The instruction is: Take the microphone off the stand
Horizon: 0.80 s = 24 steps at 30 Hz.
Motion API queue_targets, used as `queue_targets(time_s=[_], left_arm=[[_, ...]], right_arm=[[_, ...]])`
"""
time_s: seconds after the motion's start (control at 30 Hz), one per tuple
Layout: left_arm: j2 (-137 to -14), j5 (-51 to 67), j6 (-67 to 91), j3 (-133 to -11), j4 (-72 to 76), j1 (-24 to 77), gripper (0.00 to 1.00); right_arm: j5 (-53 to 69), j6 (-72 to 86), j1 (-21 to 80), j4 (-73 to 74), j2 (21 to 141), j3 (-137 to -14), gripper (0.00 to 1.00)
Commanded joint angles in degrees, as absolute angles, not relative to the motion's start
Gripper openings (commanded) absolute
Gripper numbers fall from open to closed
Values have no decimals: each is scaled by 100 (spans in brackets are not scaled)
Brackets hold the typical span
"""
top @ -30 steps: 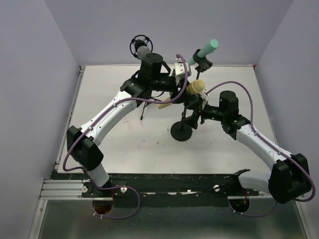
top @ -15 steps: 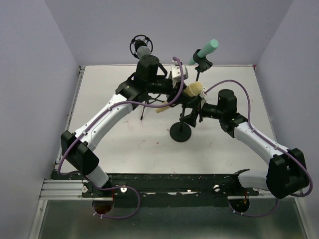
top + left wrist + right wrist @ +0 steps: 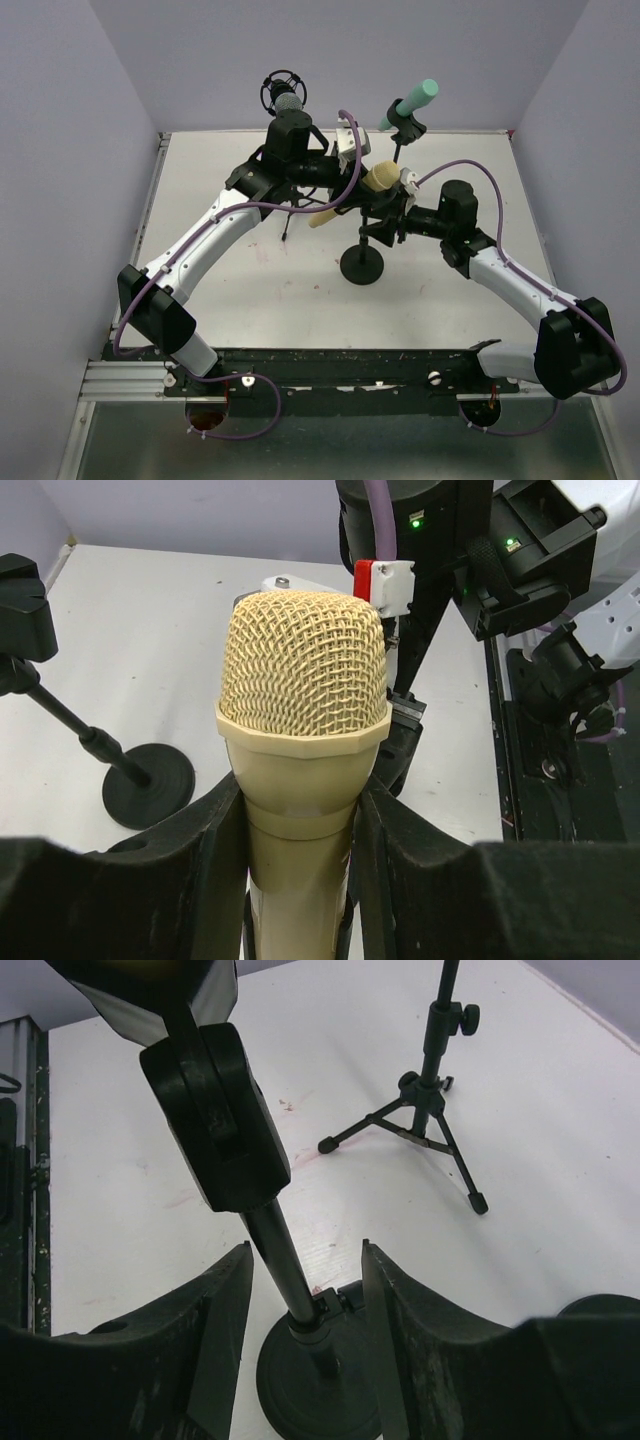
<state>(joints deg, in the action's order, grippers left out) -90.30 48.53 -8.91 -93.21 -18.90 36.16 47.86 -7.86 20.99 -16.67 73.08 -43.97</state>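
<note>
The cream microphone (image 3: pixel 305 680) sits squarely between the two fingers (image 3: pixel 222 865) of the left tool (image 3: pixel 300 805). That tool is clenched on the microphone's body just below the mesh head, its dark pads pressing both sides while the head stands clear above them. In the top view the microphone lies tilted, head toward the right arm and tail pointing toward the near left, above the middle of the bench (image 3: pixel 250 275) and just over the top of the stand (image 3: pixel 362 266). The right tool (image 3: pixel 305 1252) is lower down, straddling the stand's thin pole (image 3: pixel 283 1272) well above the round base (image 3: pixel 320 1385). It is released, with the pole close by one finger and a clear gap to the other. The black clip (image 3: pixel 215 1130) at the pole's head fills the upper left of the right wrist view. Above it only a sliver of grey and a yellowish edge show before the frame cuts them off, so I cannot tell whether the microphone is seated in the clip or lifted free. The microphone's lower body shows between the left tool's fingers. Farther back, a tripod (image 3: pixel 430 1125) stands on the bench, a grey microphone (image 3: pixel 285 100) sits in a ring mount near the back wall, and a green microphone (image 3: pixel 415 98) shows to its right.
</note>
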Motion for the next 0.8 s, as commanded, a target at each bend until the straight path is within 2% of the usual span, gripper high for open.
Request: queue_targets(time_s=[0.0, 0.13, 0.17, 0.2, 0.3, 0.37, 0.5, 0.63, 0.7, 0.77], left_arm=[[-8964, 4738, -449, -9325, -1784, 3604, 0], [-8991, 4579, -492, -9351, -1837, 3603, 4], [-9017, 4562, -501, -9369, -1854, 3595, 9], [-9035, 4535, -510, -9387, -1898, 3603, 20], [-9088, 4291, -388, -9387, -1838, 3621, 64], [-9123, 4131, -334, -9430, -1793, 3656, 76], [-9263, 4025, -439, -9606, -1802, 3753, 78], [-9343, 4043, -554, -9712, -1811, 3806, 73], [-9369, 4078, -580, -9738, -1828, 3814, 67], [-9387, 4157, -633, -9773, -1872, 3814, 57]], right_arm=[[4904, -668, 2101, -2092, 7330, -4394, 54], [4887, -703, 2127, -2145, 7409, -4465, 44], [4878, -703, 2144, -2145, 7427, -4465, 41], [4878, -694, 2153, -2153, 7427, -4456, 38], [4825, -624, 2162, -2215, 7444, -4412, 23], [4668, -519, 2180, -2276, 7427, -4377, 8], [4562, -422, 2188, -2355, 7400, -4333, 4], [4526, -439, 2197, -2364, 7409, -4307, 3], [4509, -466, 2197, -2364, 7400, -4298, 2], [4474, -475, 2197, -2364, 7400, -4272, 1]])
